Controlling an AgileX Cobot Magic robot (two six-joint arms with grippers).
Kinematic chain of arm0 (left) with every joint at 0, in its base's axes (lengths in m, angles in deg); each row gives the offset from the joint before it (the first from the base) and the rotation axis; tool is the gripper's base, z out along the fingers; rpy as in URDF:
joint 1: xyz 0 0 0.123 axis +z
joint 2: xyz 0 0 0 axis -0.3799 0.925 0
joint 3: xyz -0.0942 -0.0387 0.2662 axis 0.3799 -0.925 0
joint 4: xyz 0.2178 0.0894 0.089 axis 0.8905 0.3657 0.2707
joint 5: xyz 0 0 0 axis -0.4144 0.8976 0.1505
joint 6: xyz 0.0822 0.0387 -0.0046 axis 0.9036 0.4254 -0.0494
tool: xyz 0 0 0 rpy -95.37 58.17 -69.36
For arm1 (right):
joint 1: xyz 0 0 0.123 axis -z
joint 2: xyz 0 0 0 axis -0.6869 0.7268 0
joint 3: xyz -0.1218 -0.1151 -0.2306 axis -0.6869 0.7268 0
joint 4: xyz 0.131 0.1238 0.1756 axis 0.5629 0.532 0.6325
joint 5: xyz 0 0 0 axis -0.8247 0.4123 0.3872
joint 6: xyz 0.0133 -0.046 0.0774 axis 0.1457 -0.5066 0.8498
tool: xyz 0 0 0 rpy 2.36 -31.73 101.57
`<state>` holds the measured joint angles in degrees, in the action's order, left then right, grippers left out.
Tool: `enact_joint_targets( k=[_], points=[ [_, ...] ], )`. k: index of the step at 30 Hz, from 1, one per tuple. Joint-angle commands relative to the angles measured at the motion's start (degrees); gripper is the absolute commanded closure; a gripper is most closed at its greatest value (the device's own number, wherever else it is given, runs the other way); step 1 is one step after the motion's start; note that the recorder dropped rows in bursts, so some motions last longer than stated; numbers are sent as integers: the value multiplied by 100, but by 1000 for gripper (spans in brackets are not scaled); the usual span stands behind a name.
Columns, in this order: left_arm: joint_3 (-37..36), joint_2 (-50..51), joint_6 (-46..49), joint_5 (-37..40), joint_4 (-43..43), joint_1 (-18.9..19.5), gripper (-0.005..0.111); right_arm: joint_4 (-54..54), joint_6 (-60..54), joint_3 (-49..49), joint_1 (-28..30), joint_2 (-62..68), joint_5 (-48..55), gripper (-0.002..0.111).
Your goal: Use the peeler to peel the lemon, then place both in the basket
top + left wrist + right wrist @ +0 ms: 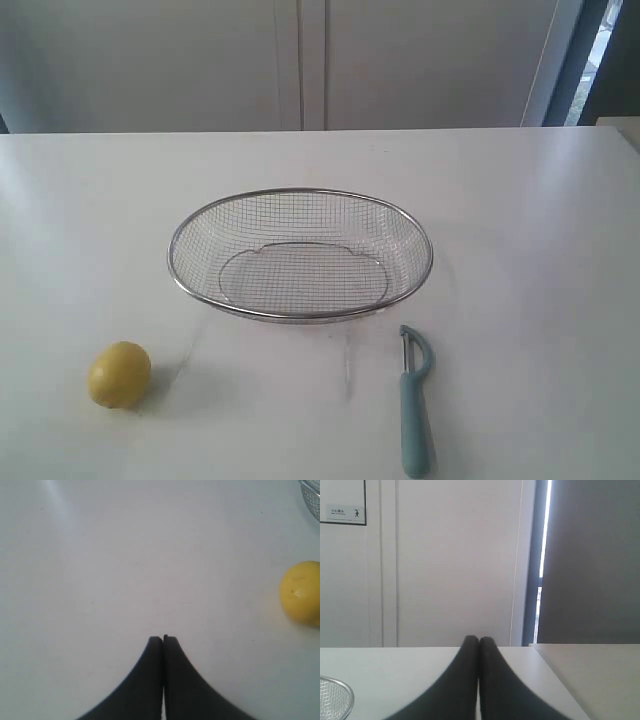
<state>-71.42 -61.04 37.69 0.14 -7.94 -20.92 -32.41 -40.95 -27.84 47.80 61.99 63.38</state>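
On the white desk [530, 250], a small yellow lemon [119, 374] is sitting at the exterior view's lower left and a teal-handled peeler [414, 400] is lying at lower right, its blade end pointing toward the empty wire basket [300, 192] standing between and beyond them. Neither is being held, so grasping likely comes first: the jaws should be opening wide and closing across the lemon's middle so it is not rolling away. The left gripper [163, 639], pressed together on nothing, is hovering over bare desk beside the lemon; the right gripper [479, 640], likewise closed and empty, is pointing level toward the far wall.
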Motion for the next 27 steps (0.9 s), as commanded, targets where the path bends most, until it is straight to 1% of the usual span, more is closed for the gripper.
enact_joint_targets(
  k=[1, 6, 10, 15, 23, 27],
  points=[
    [-56, -23, 1, 30, 7, 23, 107, -11, 27, 31, 0, -21, -21, 108],
    [-56, -23, 1, 30, 7, 23, 107, -11, 27, -70, 0, -21, 71, 108],
    [-56, -23, 1, 30, 7, 23, 107, -11, 27, -384, 0, -21, 321, 108],
    [-56, -23, 1, 30, 7, 23, 107, -11, 27, -775, 0, -21, 361, 108],
    [-56, -23, 1, 30, 7, 23, 107, -11, 27, -1434, 0, -21, 1247, 108],
    [-56, -23, 1, 30, 7, 23, 107, -11, 27, -1698, 0, 229, 1580, 108]
  ],
)
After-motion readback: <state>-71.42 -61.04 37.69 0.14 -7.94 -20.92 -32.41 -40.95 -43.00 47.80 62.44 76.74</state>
